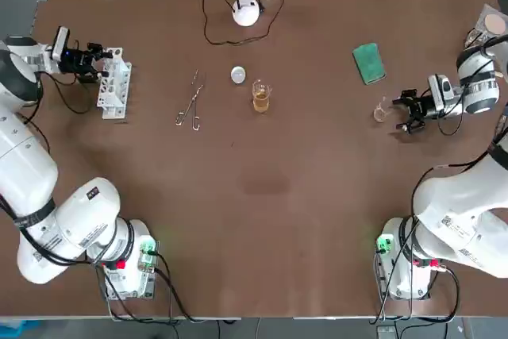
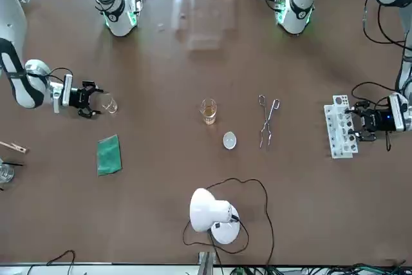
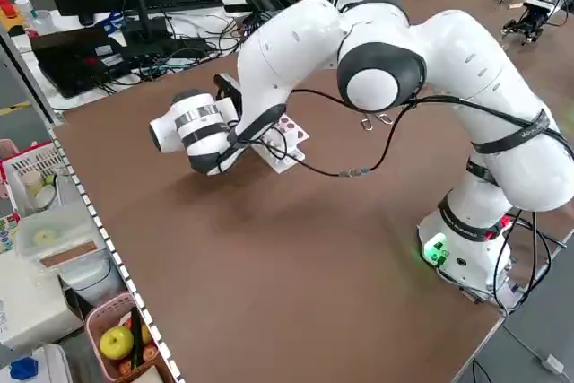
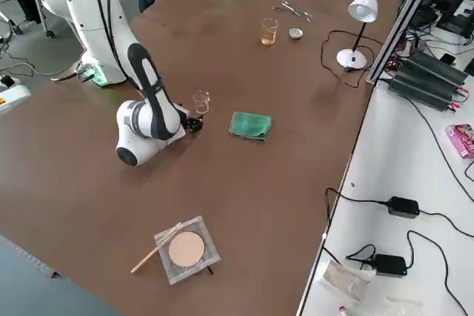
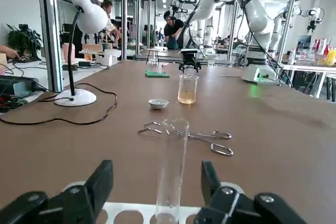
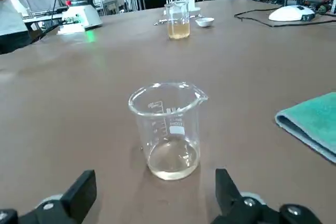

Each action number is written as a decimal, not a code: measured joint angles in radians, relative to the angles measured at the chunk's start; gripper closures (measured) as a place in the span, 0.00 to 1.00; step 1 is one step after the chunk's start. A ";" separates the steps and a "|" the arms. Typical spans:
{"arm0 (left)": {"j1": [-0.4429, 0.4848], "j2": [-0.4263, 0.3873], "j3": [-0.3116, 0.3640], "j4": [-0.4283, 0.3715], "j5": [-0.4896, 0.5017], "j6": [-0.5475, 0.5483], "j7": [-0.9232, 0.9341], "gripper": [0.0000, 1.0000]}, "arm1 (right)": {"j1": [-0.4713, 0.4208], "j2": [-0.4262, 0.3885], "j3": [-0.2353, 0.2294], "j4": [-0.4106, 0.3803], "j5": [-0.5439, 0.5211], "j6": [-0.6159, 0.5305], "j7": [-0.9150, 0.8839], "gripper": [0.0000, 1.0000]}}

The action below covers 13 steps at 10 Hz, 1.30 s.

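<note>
Nearest us, the left claw (image 5: 156,178) stands with its 2 fingers (image 5: 103,179) wide apart, 1 on either side of a clear test tube (image 5: 172,161) and touching neither side of it. The test tube rises upright from a white rack (image 5: 131,214). Its foot and most of the rack are cut off at the wrist picture's edge, so we cannot see how deep it sits. From overhead, the rack lies near the left edge of the brown surface (image 1: 262,188), and the tube is too thin to make out there.

At the right side, the right claw (image 6: 155,178) is likewise spread open. A small beaker (image 6: 168,129) stands upright just ahead of its fingertips, clear of both. A little clear liquid lies in its bottom. Just beside it lies a green cloth (image 6: 315,121), half cut off in the wrist view.

Mid-surface, well apart from both claws, we see an amber-filled beaker (image 1: 261,97), a small dish (image 1: 238,75) and metal tongs (image 1: 190,102). A white lamp (image 1: 246,10) stands at the far edge.
</note>
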 joint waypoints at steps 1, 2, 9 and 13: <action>0.000 0.000 -0.005 -0.007 0.000 0.000 0.001 0.33 | 0.001 0.001 0.004 0.000 0.005 -0.015 -0.001 0.00; 0.000 -0.001 -0.006 -0.013 0.000 0.000 0.003 0.34 | 0.003 0.001 0.011 0.000 0.012 -0.026 -0.002 0.00; 0.016 -0.006 -0.007 -0.018 0.000 -0.010 0.004 0.53 | 0.017 0.014 0.045 0.020 0.037 -0.031 -0.045 0.00; 0.019 -0.007 -0.007 -0.018 0.000 -0.010 0.005 0.61 | 0.028 0.045 0.047 0.034 0.038 -0.027 -0.054 0.00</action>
